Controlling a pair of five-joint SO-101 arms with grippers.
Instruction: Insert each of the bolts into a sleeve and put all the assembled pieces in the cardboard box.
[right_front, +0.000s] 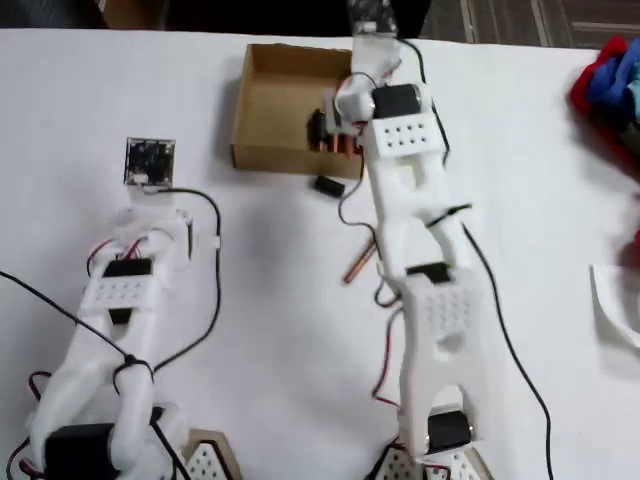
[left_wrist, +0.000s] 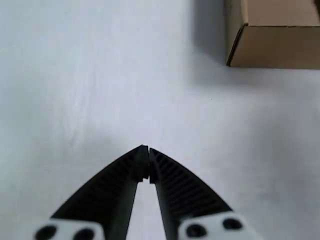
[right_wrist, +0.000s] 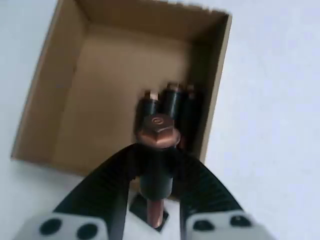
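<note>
Right wrist view: the right pincer (right_wrist: 157, 156) was seen closed partway around a copper-coloured hex-headed bolt (right_wrist: 158, 134) seated in a black cylindrical sleeve (right_wrist: 156, 175). The long axis of this held piece ran along the pincer's own line. The hex head was pointed forward, and the copper tip showed behind the jaws.

The held piece was poised over the near wall of the open brown cardboard box (right_wrist: 60, 90), close to one corner. The box floor therefore lay just ahead of and below the bolt head. The coming move was judged to turn on this: a short advance past the wall would be needed before release, or the piece might be caught on the rim.

Inside the box, finished pieces (right_wrist: 170, 102), dark sleeves with coppery ends, were seen packed side by side against one wall, directly ahead of the held piece. Their number could not be settled, though it looked like about three.

High view: a loose copper bolt (right_front: 360, 262) was seen lying at a slant on the white counter (right_front: 260, 320) beside the right arm. A small loose black sleeve (right_front: 328, 185) lay just outside the box's front wall. Both were judged nearer to the right arm than to the left.

Left wrist view: the left pincer (left_wrist: 148, 160) was shut tip to tip on nothing, over the counter, well apart from the box.
</note>
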